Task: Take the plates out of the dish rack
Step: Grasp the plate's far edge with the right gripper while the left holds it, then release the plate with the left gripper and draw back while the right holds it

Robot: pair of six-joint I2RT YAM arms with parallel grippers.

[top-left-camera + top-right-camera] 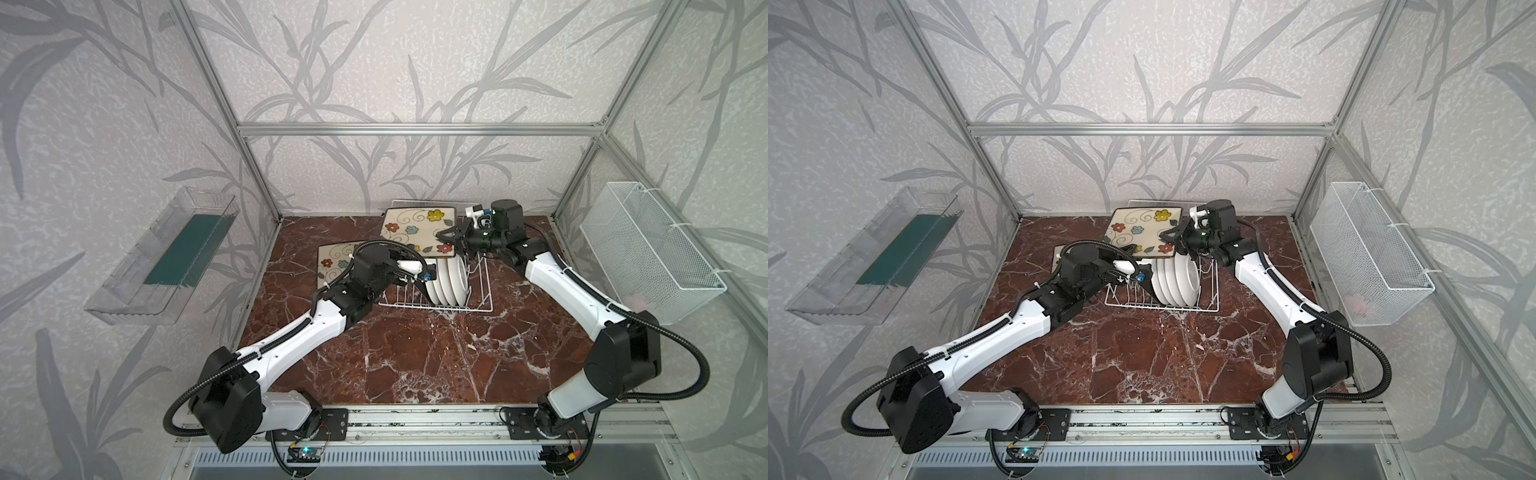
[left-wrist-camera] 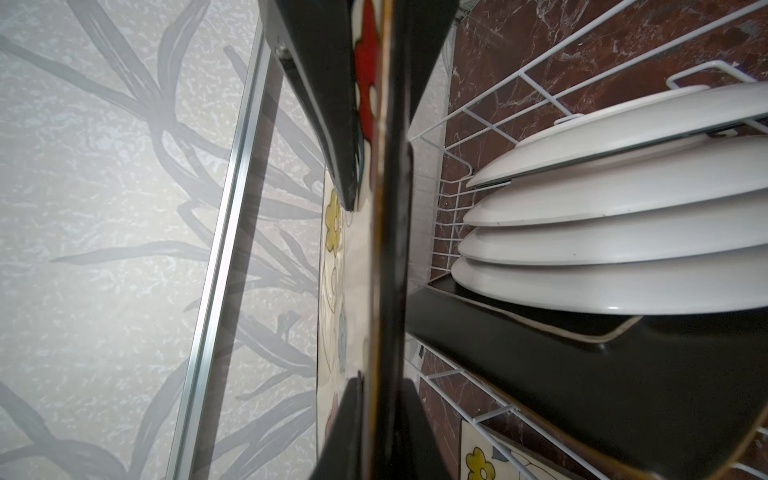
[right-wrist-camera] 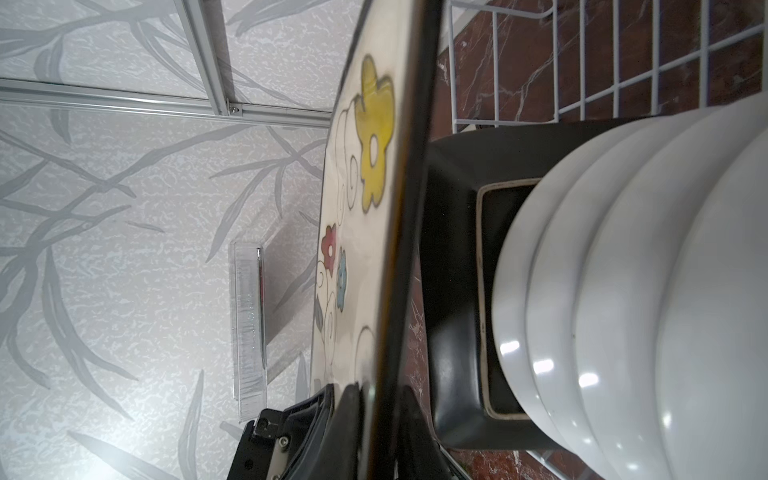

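Wrist views show left gripper (image 2: 380,380) and right gripper (image 3: 378,388) each clamped on the edge-on square plate (image 3: 361,291), its far end cropped.

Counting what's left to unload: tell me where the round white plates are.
In both top views the round white plates stand on edge in the white wire dish rack at the middle rear of the red marble table.

Marble table (image 1: 415,353)
A white wire dish rack (image 1: 480,291) is set toward its back; a flowered square plate (image 1: 332,262) is laid just beside it.
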